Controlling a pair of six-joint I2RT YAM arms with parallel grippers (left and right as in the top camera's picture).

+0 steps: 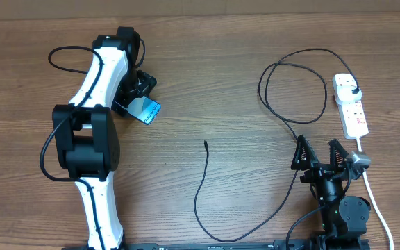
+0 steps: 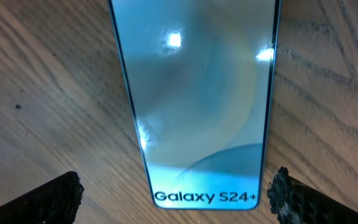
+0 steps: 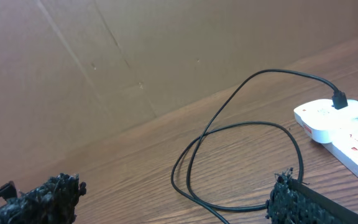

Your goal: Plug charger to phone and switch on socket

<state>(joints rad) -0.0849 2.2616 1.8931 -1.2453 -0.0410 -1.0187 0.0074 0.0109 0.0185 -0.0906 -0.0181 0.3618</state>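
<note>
The phone (image 1: 146,110) lies on the wooden table at the left, screen glowing light blue; the left wrist view shows it close up with "Galaxy S24+" text (image 2: 201,93). My left gripper (image 1: 139,89) is open just above it, its fingers (image 2: 176,198) on either side of the phone's near end without touching. The charger, a thin black cable (image 1: 207,182), has its free connector tip at table centre (image 1: 206,144), loops (image 3: 241,155), and its black plug sits in a white adapter on the white power strip (image 1: 351,105) (image 3: 344,124) at the right. My right gripper (image 1: 319,153) (image 3: 176,199) is open and empty near the front.
The power strip's thick white cord (image 1: 375,201) runs down the right side past the right arm's base. A brown cardboard wall (image 3: 135,56) stands behind the table. The left arm's own black cable (image 1: 61,59) loops at the far left.
</note>
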